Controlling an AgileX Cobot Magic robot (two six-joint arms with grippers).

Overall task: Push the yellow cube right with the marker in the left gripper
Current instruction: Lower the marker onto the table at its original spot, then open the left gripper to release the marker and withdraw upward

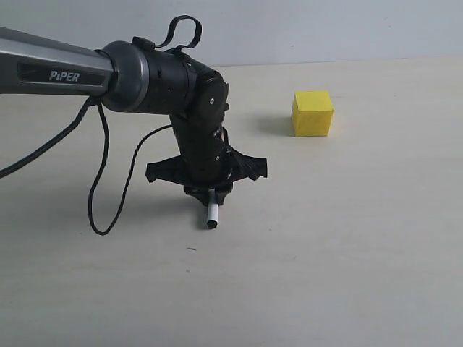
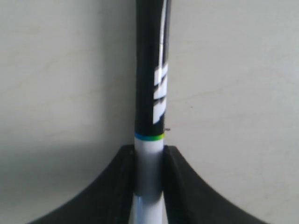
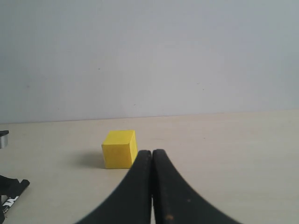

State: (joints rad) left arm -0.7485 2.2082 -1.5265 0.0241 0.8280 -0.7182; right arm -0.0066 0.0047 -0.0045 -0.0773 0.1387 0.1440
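cube toward desk far edge looks light, rigid; you press its left face low with marker tip. left gripper clamps marker's white barrel.

Bare tabletop all round yellow cube; left gripper with marker stands well apart, to cube's left.

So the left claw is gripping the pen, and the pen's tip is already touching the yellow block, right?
Not quite. The left claw is gripping the pen, but the pen's tip is not touching the yellow block. The exterior view shows the block standing well apart, off to the right of the pen, with a clear gap between them.
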